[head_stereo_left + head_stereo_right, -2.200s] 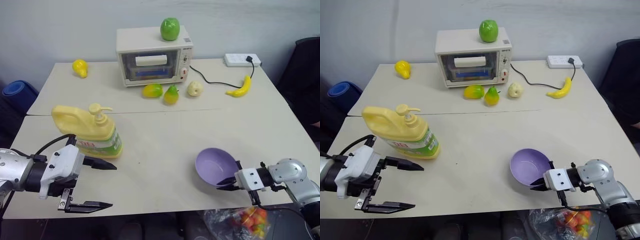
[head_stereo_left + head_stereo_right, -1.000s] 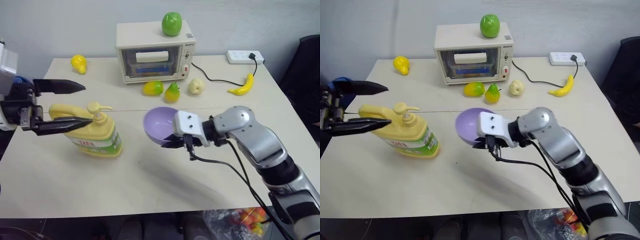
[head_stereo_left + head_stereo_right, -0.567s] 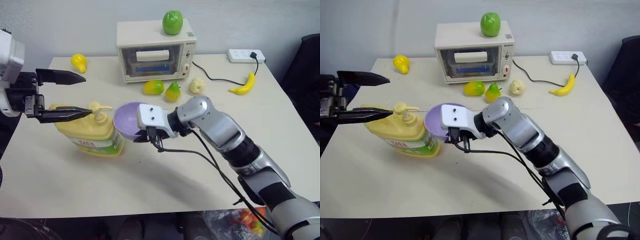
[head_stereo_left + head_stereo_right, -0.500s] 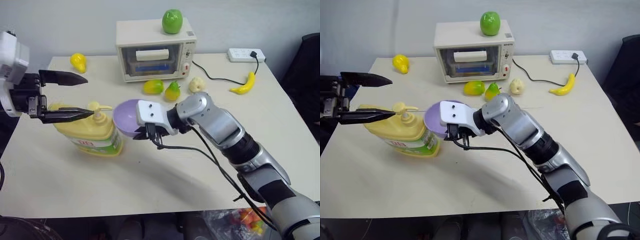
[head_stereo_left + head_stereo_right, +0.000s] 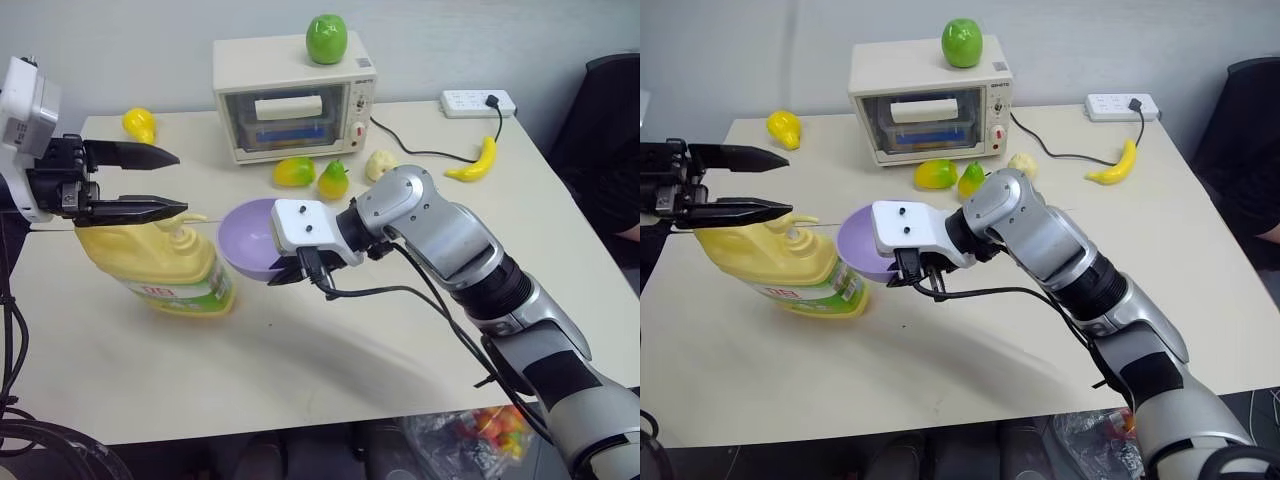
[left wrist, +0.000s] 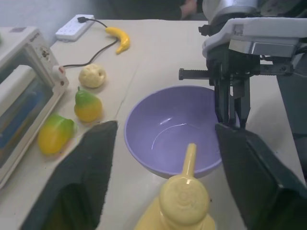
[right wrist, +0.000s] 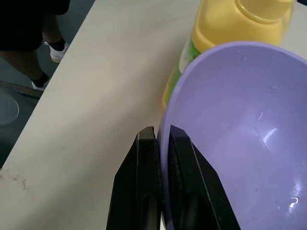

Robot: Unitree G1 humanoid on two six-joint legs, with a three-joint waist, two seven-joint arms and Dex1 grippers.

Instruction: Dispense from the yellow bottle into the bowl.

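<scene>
Standing near the table's [image 5: 330, 350] left edge, the bottle [image 5: 160, 270] had its pump spout aimed at the bowl [image 5: 250, 235], which hung just beside it, off the table. The right gripper [image 7: 160, 158] was clenched on the bowl's rim (one finger inside, one outside). The left gripper [image 5: 160, 182] hovered over the pump, fingers parted, grasping nothing. Farther back sat an oven [image 5: 285, 95] and toy fruits [image 5: 310, 172].
</scene>
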